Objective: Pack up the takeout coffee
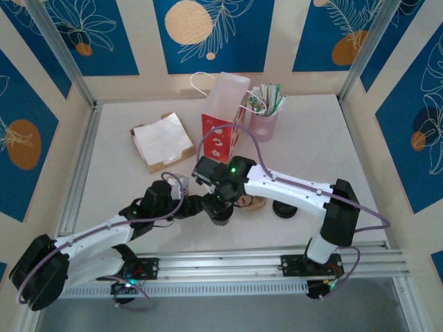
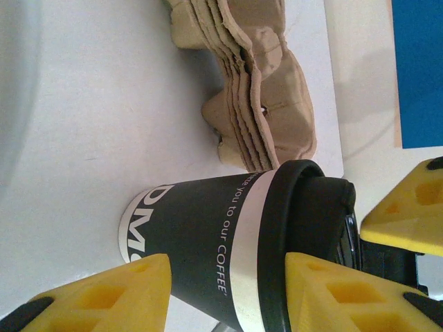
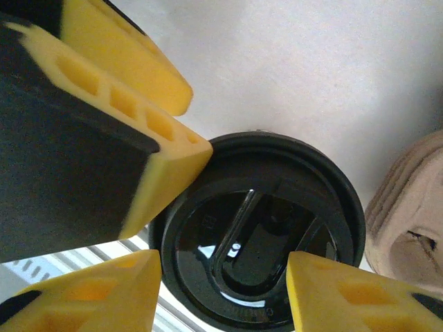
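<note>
From overhead I read the white table (image 1: 325, 152) as a clock face, with twelve at the far wall. At ten lies a shallow cardboard tray of white napkins (image 1: 163, 142). A red-and-white paper bag (image 1: 223, 121) stands at twelve, and a pink cup of wrapped straws (image 1: 264, 124) is just beside it at one. A loose black lid (image 1: 285, 208) lies at four and a stack of pulp cup carriers (image 2: 270, 104) at five. The takeout coffee (image 2: 201, 242), dark and black-lidded, stands at six, just beside the carriers.
</note>
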You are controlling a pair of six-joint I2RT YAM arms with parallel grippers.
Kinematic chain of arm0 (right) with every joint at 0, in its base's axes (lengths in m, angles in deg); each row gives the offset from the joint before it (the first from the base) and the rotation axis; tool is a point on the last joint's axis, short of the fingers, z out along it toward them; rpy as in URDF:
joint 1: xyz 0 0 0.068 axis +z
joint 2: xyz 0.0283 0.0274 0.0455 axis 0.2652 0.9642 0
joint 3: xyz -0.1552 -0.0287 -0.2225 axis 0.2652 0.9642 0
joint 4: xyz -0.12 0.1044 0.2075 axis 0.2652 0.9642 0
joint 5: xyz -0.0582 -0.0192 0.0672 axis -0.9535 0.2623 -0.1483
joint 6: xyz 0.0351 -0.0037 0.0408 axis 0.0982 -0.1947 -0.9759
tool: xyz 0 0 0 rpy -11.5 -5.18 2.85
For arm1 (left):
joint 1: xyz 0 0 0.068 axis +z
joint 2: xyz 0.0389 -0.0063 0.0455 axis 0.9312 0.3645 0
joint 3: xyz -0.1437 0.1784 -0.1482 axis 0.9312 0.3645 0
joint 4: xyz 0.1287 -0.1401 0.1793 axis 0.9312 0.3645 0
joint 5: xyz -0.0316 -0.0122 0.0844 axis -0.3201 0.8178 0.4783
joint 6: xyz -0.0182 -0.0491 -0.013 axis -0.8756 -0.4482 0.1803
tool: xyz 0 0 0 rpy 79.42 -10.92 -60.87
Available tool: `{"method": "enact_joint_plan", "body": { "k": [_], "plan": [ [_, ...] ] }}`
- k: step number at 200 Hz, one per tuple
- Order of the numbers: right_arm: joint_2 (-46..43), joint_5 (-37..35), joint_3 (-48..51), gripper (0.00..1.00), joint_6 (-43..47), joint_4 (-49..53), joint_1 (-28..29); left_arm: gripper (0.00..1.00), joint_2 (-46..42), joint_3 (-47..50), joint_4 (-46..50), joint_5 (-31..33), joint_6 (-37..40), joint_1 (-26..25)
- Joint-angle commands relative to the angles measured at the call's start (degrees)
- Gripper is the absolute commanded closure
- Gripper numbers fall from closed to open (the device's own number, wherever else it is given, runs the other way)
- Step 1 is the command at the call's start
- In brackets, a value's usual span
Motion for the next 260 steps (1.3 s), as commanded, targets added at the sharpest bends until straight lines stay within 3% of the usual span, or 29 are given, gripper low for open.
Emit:
{"method": "enact_joint_plan", "body": {
  "k": [1, 56, 159, 260],
  "plan": [
    [2.1, -3.6, 0.1, 0.48, -1.7, 2.9, 1.3, 0.55, 0.2, 1.6, 0.7, 0.7, -0.6, -0.8],
    [3.7, -5.2, 0.6, 0.49, -3.0, 4.4, 2.5, 0.55, -0.1, 2.1, 0.7, 1.1, -0.7, -1.0],
    [3.1, -1.6, 9.0, 0.49, -5.8, 1.4, 3.0, 0.55, 0.2, 3.3, -0.6, 1.6, -1.1, -1.7],
    [-2.1, -1.5, 0.1, 0.46, -4.7, 2.2, -0.1, 0.54, -0.2, 2.4, 0.2, 2.1, -0.7, -1.7]
  ]
}}
